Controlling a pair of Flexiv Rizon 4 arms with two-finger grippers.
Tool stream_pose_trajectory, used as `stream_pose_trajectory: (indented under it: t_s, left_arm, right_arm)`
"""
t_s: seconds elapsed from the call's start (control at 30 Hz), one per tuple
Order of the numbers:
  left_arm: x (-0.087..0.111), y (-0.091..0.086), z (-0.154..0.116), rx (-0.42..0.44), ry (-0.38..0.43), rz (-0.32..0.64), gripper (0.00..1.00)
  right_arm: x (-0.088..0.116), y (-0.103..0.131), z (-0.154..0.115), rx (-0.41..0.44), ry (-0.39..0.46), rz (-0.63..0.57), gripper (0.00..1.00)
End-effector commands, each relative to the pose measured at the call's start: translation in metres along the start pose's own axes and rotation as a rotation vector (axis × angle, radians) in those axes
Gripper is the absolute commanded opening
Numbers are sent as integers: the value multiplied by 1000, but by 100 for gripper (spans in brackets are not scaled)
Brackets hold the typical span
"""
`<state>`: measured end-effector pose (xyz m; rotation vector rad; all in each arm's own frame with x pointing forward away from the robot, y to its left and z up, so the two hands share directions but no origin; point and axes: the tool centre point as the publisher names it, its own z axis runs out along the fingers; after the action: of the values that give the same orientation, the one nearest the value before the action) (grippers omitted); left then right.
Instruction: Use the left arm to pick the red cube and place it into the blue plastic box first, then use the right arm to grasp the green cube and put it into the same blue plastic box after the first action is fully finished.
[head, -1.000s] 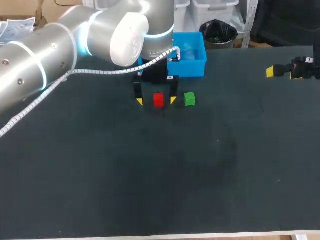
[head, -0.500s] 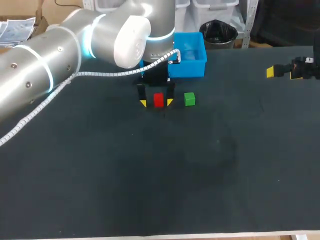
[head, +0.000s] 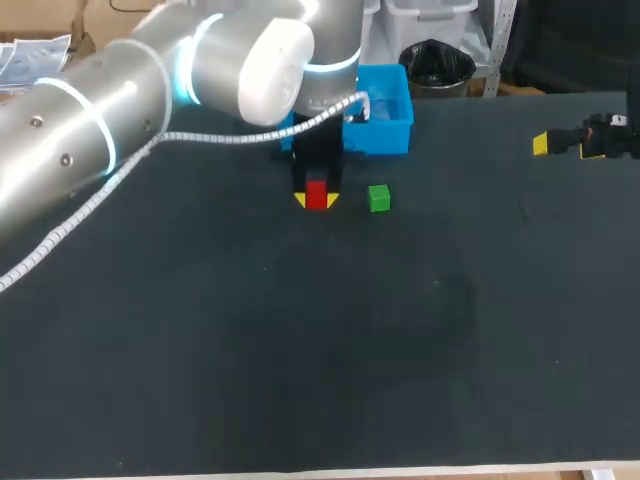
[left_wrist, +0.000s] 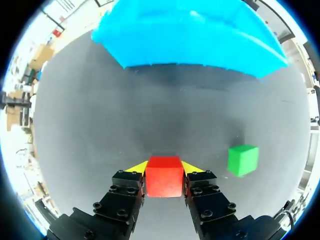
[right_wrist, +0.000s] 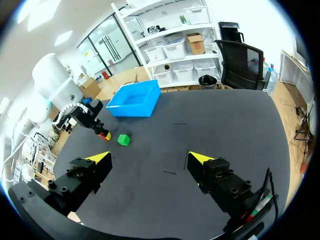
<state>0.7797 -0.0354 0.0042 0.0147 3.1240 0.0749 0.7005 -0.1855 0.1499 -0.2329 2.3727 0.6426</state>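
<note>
Where the left gripper (left_wrist: 164, 167) stands just before the blue plastic box (head: 385, 135), its 2 yellow tips clamp the red cube (left_wrist: 164, 176) from both sides; the cube seems to rest on the table (head: 300, 350). The green cube (head: 378, 198) sits near, untouched. The right gripper (right_wrist: 150, 159) hangs well apart, fingers spread.
</note>
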Motion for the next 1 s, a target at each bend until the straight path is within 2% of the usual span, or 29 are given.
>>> stream_pose_trajectory:
  t_s: [0.03, 0.3, 0.63, 0.8, 1.0]
  left_arm:
    - [2, 5, -34, 23, -22, 13, 0]
    - [0, 14, -88, 91, -157, 16, 0]
    - [-11, 16, -126, 128, -323, -25, 0]
    - [-26, 14, -132, 131, -353, -40, 0]
    - [-52, 13, -127, 133, -332, -74, 0]
  right_arm:
    - [0, 0, 0, 1, 0, -1, 100]
    - [0, 0, 0, 1, 0, -1, 100]
    - [0, 0, 0, 1, 0, -1, 100]
    - [0, 0, 0, 1, 0, -1, 100]
    - [0, 0, 0, 1, 0, -1, 100]
